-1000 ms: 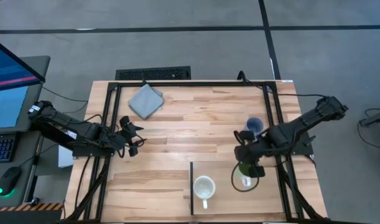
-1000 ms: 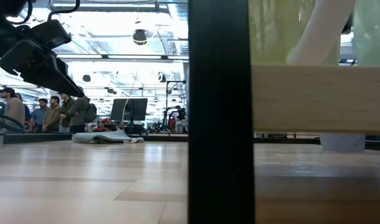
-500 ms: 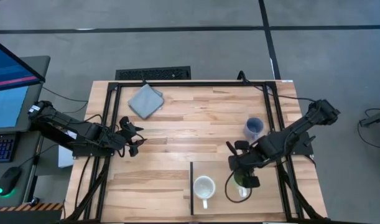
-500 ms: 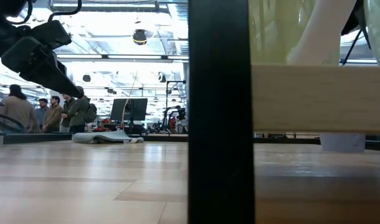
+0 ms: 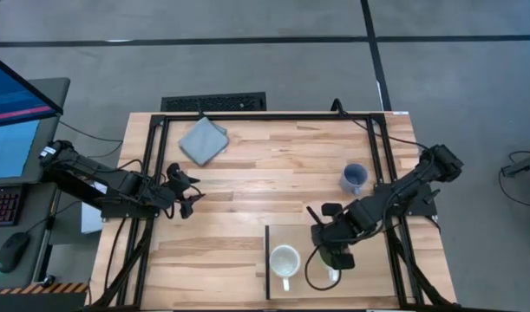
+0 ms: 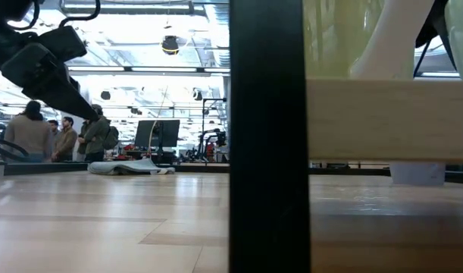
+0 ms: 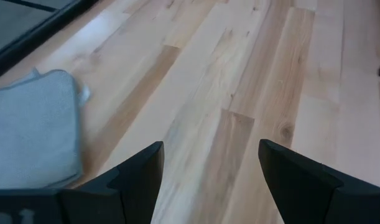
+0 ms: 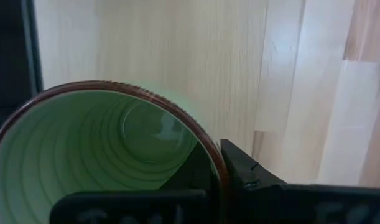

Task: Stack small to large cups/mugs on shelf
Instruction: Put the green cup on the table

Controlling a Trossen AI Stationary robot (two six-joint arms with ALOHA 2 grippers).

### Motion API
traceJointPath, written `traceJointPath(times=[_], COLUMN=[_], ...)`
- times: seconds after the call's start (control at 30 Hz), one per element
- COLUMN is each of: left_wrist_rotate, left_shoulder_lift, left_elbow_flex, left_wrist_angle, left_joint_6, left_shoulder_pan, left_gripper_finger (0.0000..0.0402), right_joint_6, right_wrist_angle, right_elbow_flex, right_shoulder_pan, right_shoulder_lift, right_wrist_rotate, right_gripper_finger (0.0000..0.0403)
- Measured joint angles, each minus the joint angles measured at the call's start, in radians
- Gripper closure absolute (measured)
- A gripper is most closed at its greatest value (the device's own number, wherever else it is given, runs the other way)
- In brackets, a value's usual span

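The right hand [image 5: 332, 257], clenched on the rim of the bright green ceramic mug [image 8: 96, 155], holds it over the pale wooden shelf [image 5: 369, 277] beside the cream-white mug [image 5: 284, 261], while the left hand [image 5: 188, 191] waits, released.

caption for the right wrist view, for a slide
Right tool shut on the rim of the green mug, held above the pale shelf.
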State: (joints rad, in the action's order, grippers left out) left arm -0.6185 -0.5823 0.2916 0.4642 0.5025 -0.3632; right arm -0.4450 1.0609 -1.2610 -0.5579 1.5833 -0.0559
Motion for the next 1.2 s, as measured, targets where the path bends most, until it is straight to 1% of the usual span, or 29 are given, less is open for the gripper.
traceJointPath(times=[0.2,0.3,0.6,0.8,0.93,1.2], left_wrist_rotate=[0.074,0.09,0.09,0.09,0.09,0.09], left_shoulder_lift=[0.0,0.0,0.0,0.0,0.0,0.0], left_elbow_flex=[0.0,0.0,0.0,0.0,0.0,0.0], left_wrist_angle=[0.003,0.003,0.002,0.002,0.002,0.002], left_joint_6=[0.0,0.0,0.0,0.0,0.014,0.017], left_shoulder_pan=[0.0,0.0,0.0,0.0,0.0,0.0], left_gripper_finger=[0.0148,0.0148,0.0148,0.0148,0.0148,0.0148], right_joint_6=[-0.001,0.0,0.004,0.007,0.008,0.01], right_wrist_angle=[-0.014,-0.039,-0.082,-0.076,-0.073,-0.046], right_elbow_flex=[-0.001,-0.003,-0.002,-0.001,-0.001,-0.001], right_shoulder_pan=[-0.008,-0.012,-0.027,-0.031,-0.031,-0.031], right_shoulder_lift=[0.036,0.04,0.04,0.04,0.04,0.04], right_wrist_rotate=[0.001,-0.002,0.001,0.002,0.003,0.002], right_gripper_finger=[0.0378,0.0378,0.0378,0.0377,0.037,0.0372])
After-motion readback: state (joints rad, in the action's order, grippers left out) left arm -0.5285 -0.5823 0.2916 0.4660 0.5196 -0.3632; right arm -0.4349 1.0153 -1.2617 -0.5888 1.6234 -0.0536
